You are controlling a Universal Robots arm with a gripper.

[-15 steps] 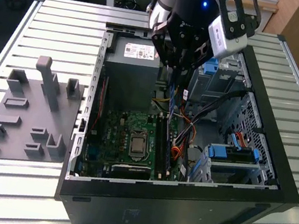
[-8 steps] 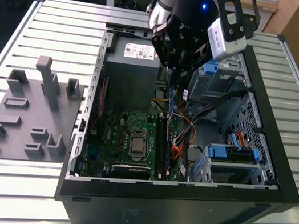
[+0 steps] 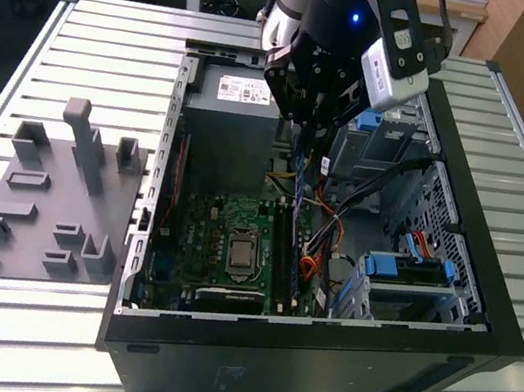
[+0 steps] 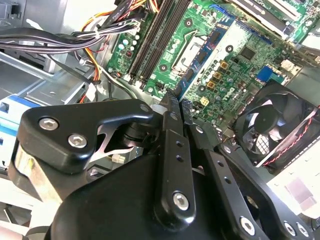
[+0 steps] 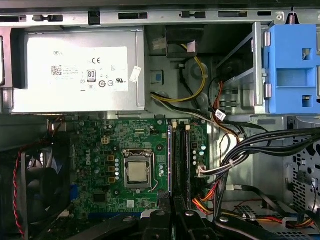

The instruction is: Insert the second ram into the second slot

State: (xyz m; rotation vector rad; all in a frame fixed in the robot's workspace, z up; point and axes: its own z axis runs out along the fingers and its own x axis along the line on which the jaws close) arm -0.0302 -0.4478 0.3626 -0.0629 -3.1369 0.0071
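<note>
The black metal pincer (image 3: 305, 135) is pinched tight on the thin blue ram stick (image 3: 303, 175), up above the long black slots (image 5: 183, 155) in the green board (image 5: 100, 150), so I think it must go straight down, lined up, pushed gently.

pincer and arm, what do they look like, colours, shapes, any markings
The pincer is matte black: flat bar-like fingers with rows of holes and silver screw heads, hinged on rounded black linkage plates. In the exterior view the arm is a black cylinder with a small blue light, beside a silver-white section. A pale grey box with a dark marking is mounted on its side.
</note>
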